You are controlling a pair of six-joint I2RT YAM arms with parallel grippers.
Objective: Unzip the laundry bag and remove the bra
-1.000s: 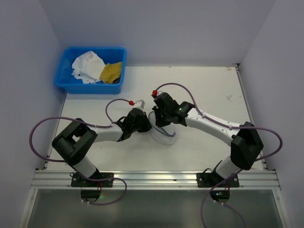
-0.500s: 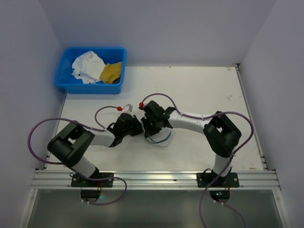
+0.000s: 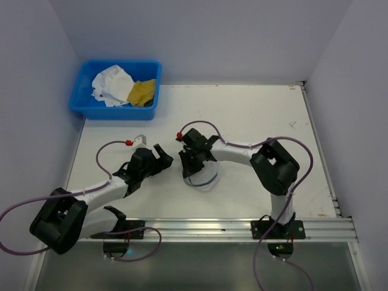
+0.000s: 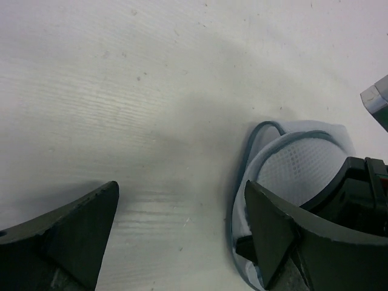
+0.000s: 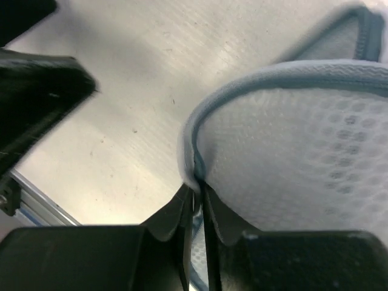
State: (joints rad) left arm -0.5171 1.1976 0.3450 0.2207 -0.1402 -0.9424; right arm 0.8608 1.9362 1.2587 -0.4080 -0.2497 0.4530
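The right end effector (image 5: pixel 197 193) is pinched shut on the grey-blue corded rim of the laundry bag (image 5: pixel 291 151). The bag is a small round pouch of white honeycomb mesh lying on the matte, faintly scuffed desk (image 4: pixel 121 91), directly under and ahead of those fingers. From above the arm hides much of the pouch, and I cannot make out a zipper pull or anything through the mesh. The left end effector (image 3: pixel 162 155) holds its dark wedge-shaped fingers wide apart with the bag just off its right-hand finger, and that finger cuts off the bag's near edge in its wrist view.
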